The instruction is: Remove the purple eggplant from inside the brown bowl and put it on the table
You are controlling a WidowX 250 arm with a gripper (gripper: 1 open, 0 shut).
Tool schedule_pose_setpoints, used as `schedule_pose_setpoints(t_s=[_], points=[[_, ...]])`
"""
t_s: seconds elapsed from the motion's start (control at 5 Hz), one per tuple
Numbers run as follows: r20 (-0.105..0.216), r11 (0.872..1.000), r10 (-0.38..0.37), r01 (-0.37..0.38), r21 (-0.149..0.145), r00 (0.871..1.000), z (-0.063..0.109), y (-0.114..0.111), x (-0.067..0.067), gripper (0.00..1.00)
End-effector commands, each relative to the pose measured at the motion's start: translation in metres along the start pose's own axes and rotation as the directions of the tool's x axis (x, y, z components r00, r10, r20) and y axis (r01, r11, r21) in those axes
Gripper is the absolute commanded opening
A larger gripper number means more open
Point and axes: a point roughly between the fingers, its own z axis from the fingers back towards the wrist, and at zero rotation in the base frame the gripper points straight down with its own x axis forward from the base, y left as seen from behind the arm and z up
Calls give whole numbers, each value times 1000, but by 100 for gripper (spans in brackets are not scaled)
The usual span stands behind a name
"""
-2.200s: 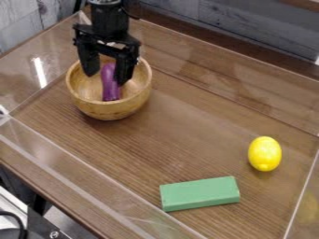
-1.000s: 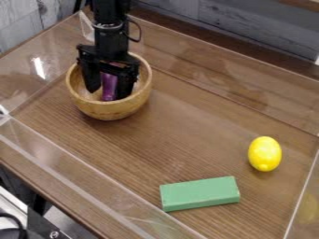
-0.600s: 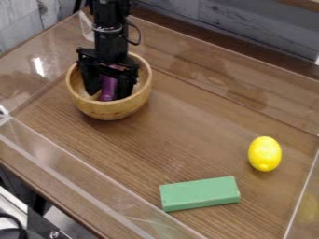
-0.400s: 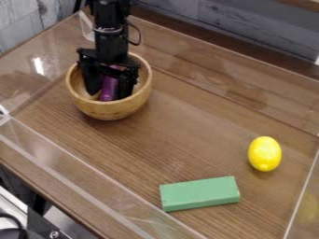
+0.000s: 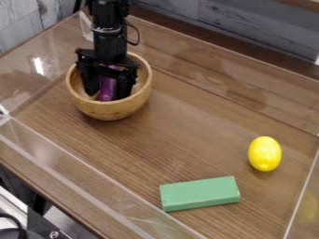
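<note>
Purple eggplant [image 5: 107,89] inside brown bowl [image 5: 112,108], toward ten o'clock on table [image 5: 162,140]. My gripper [image 5: 107,78], now lower than two seconds ago, straddles it, fingers apart. Descent looks done; closing comes next. Yellow lemon [image 5: 264,153] sits at four o'clock.

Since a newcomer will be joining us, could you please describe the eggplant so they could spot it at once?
Find the round light-brown bowl. Inside, between the black gripper's open fingers, lies the slim purple eggplant, unlike the yellow lemon.
</note>
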Motion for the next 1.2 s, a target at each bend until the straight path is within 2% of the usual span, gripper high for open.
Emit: schedule_pose_setpoints(t_s=[0.0,1.0], points=[[67,1000,13,-14,11,998,21,7,7,100],[69,1000,23,-23,5,997,20,10,9,100]])
